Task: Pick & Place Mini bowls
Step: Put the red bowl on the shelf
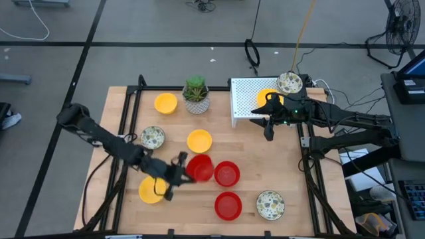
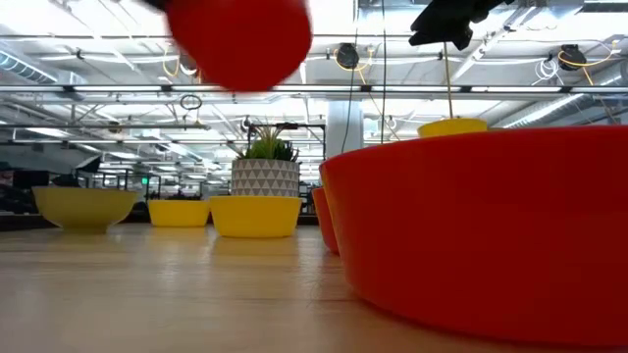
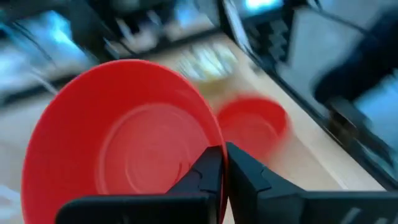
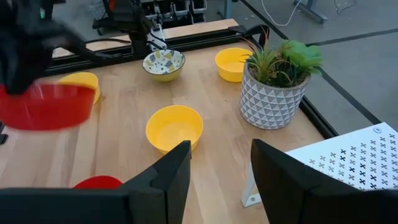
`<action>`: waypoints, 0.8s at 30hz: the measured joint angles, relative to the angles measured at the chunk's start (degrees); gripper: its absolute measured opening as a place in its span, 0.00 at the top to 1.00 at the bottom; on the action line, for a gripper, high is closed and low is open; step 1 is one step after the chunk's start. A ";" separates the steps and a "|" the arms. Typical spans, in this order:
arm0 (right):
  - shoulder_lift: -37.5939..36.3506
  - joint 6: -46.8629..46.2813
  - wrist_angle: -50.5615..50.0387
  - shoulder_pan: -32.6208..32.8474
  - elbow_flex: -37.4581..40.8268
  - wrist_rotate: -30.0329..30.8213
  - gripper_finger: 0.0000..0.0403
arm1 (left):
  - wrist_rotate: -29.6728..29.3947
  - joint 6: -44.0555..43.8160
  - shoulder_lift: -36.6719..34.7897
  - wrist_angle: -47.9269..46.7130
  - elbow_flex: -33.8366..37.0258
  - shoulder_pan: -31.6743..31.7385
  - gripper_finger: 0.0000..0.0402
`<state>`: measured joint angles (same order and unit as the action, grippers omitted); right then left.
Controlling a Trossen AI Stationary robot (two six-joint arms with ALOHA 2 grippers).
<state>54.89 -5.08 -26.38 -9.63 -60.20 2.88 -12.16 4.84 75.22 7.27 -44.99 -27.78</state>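
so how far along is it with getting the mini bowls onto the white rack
Done: one plain yellow bowl and one speckled cream bowl sit on the white perforated rack. In hand: the left gripper holds a red bowl by its rim, lifted off the table. The right gripper hovers open beside the rack. Left: seven bowls on the wooden table, three yellow, two red, two speckled.

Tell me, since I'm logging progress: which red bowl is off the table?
The red bowl clamped in the left gripper; the other two red bowls rest on the table.

Red bowl (image 3: 118, 143) (yellow bowl (image 4: 174, 127) too)
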 joint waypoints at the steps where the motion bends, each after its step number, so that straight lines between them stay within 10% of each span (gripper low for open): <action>1: 0.00 0.16 0.01 0.00 0.00 -0.01 0.61 | -0.40 1.50 -0.81 1.53 0.00 0.98 0.96; 14: 0.00 5.67 -0.05 0.04 0.00 -0.28 0.61 | 7.62 12.63 0.37 13.50 0.02 20.72 0.97; 24: 5.20 26.87 10.28 6.57 2.19 -17.84 0.61 | 25.62 0.07 0.57 9.49 0.02 26.15 0.98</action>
<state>60.10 21.80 -16.10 -3.06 -58.02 -14.96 13.46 4.91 75.79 16.76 -44.97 -1.63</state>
